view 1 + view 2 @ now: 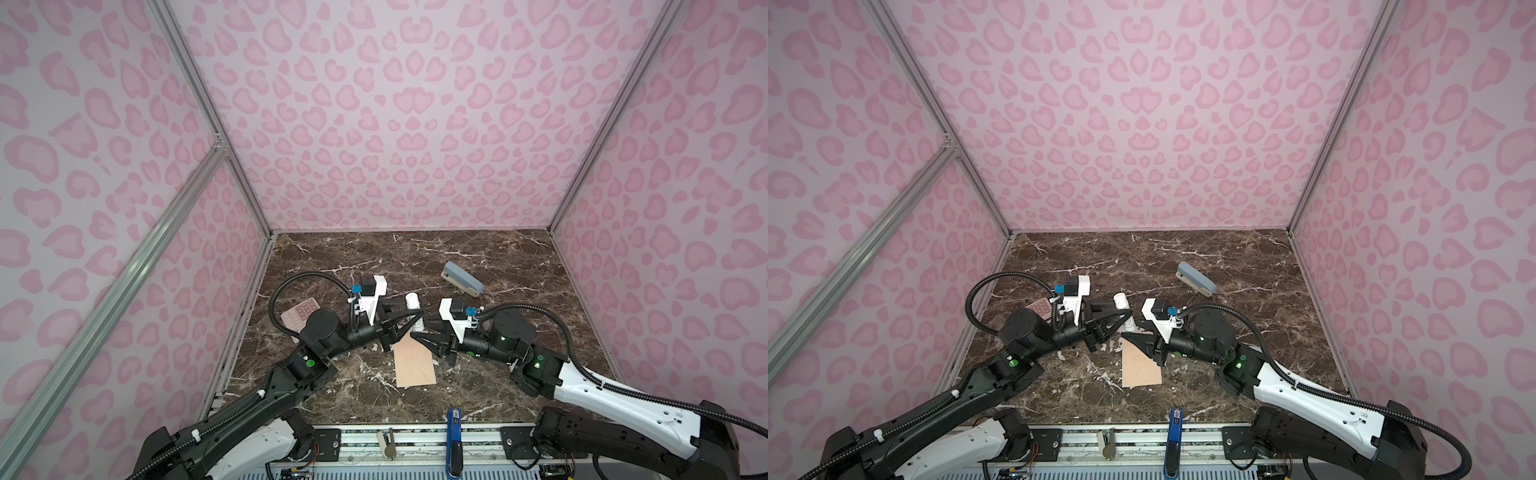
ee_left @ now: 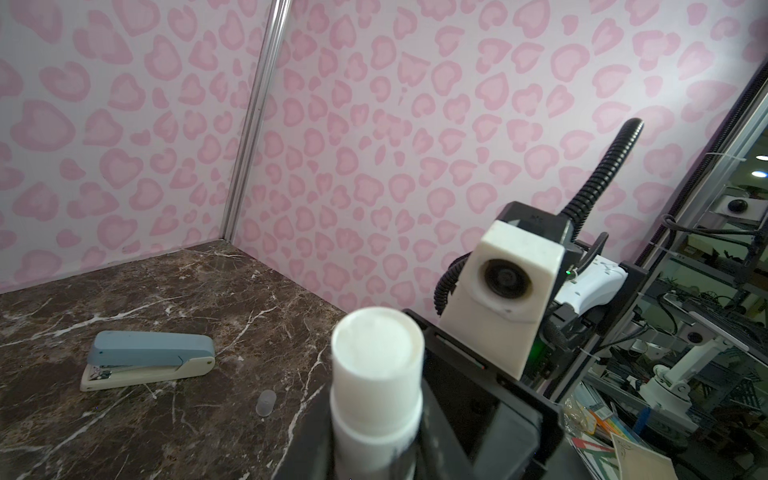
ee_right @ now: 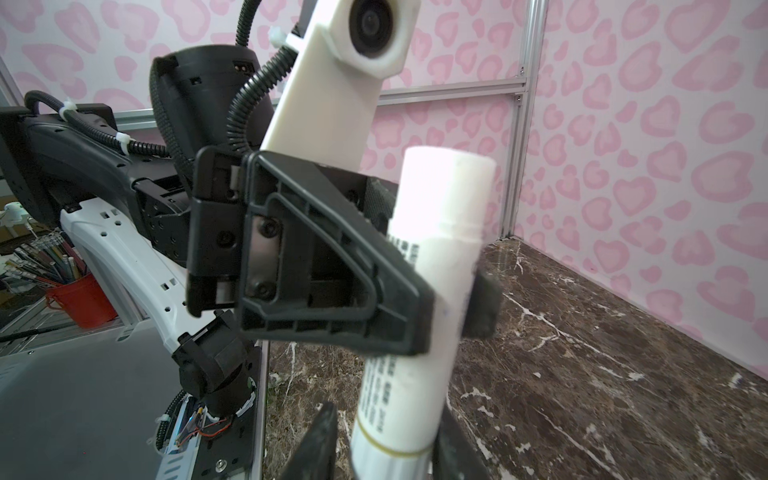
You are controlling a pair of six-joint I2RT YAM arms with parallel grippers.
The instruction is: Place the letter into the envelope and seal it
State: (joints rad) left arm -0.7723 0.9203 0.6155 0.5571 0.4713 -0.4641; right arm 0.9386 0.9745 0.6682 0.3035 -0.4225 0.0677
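Observation:
The peach envelope (image 1: 413, 363) (image 1: 1140, 368) lies flat on the marble table, flap side hidden under the grippers. The letter is out of view. My left gripper (image 1: 409, 318) (image 2: 374, 457) is shut on a white glue stick (image 1: 412, 303) (image 3: 432, 232), holding it tilted above the envelope's far end. My right gripper (image 1: 415, 334) (image 3: 386, 449) has come in from the opposite side. It straddles the stick's lower end. One of its fingers (image 3: 451, 440) lies against the tube, and a small gap shows at the opposite finger.
A grey-blue stapler (image 1: 463, 279) (image 2: 145, 359) lies at the back right. A pink calculator (image 1: 297, 318) lies under the left arm. A small clear cap (image 2: 266, 402) lies on the marble table (image 1: 498, 257). Pink patterned walls close three sides.

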